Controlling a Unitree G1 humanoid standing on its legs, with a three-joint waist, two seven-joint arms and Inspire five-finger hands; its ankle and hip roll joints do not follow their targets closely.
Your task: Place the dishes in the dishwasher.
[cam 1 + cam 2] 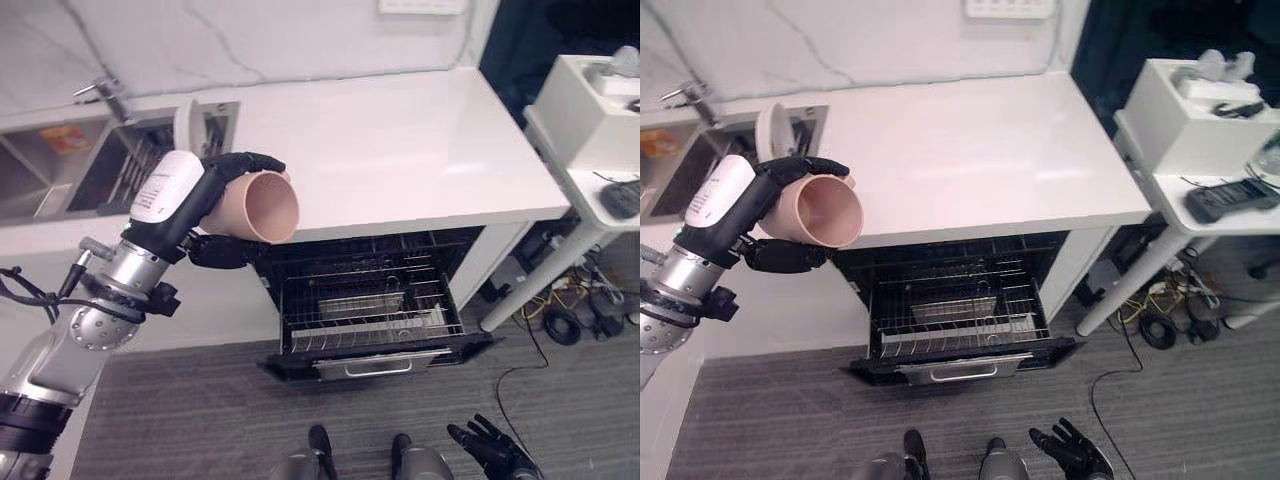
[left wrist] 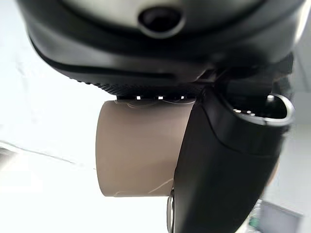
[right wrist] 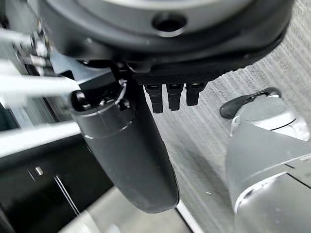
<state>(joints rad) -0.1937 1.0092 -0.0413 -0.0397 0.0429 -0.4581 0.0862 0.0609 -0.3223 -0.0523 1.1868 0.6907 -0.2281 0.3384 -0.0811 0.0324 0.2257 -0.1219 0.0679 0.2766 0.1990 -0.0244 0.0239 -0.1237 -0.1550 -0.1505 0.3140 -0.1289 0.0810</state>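
Up at centre left of the left eye view: left hand (image 1: 222, 205) curled round a beige cup (image 1: 262, 207), tipped on its side with the mouth facing right, held over the front edge of the white countertop (image 1: 400, 150). Below, at centre frame, open dishwasher (image 1: 370, 300) with lower wire rack (image 1: 370, 325) pulled out. Sink (image 1: 60, 170) at upper left. Right hand (image 1: 490, 447) at bottom right, fingers loosely spread, grasping nothing, above grey carpet (image 1: 200, 410).

Next, left wrist view: cup (image 2: 138, 145) pinned between thumb (image 2: 223, 165) and palm.

Lastly, right wrist view: right hand's fingers (image 3: 172, 94) straight over carpet.
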